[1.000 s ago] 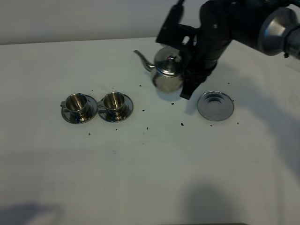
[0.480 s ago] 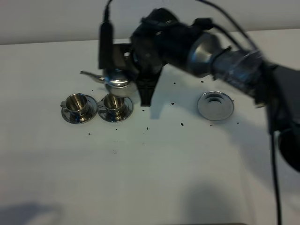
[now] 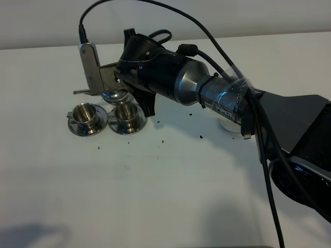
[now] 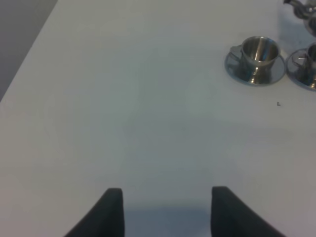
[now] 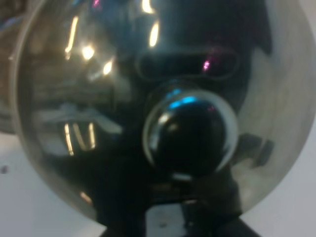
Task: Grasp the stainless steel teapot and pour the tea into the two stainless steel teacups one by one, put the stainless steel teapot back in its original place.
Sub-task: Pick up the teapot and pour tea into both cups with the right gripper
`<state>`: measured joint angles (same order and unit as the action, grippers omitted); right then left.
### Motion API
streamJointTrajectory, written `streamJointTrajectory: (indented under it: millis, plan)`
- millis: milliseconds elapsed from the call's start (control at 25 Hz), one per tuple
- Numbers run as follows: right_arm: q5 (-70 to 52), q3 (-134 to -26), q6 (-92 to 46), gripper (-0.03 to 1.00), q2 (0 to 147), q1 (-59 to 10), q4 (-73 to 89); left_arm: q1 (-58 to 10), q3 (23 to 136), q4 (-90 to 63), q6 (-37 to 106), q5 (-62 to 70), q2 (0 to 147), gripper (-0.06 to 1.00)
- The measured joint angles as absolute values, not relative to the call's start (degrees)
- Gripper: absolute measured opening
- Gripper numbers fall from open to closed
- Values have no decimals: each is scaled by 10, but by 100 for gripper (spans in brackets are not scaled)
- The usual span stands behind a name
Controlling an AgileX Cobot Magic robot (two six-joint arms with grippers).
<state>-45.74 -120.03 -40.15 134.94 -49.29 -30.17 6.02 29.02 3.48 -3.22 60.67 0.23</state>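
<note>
Clamped in the right gripper (image 3: 113, 78), the stainless steel teapot (image 3: 118, 96) has been carried over the two stainless steel teacups (image 3: 86, 114). Pouring is judged imminent.

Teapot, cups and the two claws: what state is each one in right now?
Stainless steel teapot: lifted off the table, lid on, held close by the cups.
Left teacup: upright on its saucer.
Right teacup: upright on its saucer.
Right gripper: shut on the teapot.
Left gripper: open, empty.

Lower frame: bare white table (image 3: 155, 196), lots of open room. Upper left and middle: two small shiny steel cups (image 3: 86, 115) (image 3: 126, 117), shiny steel teapot (image 3: 115, 96) and big black-and-silver arm (image 3: 207, 95) block the way.
</note>
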Motion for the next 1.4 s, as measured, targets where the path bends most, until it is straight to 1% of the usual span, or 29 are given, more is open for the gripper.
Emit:
streamJointTrajectory:
  millis: [240, 800, 1400]
  plan:
    - [-424, -1201, -402, 18, 1355, -494, -364, 60, 290, 35, -32, 607, 2, 44]
    - [-370, -1202, -401, 18, 1395, -494, -448, 60, 290, 35, -33, 607, 2, 44]
    - [-355, -1202, -401, 18, 1422, -494, -523, 60, 290, 35, -34, 607, 2, 44]
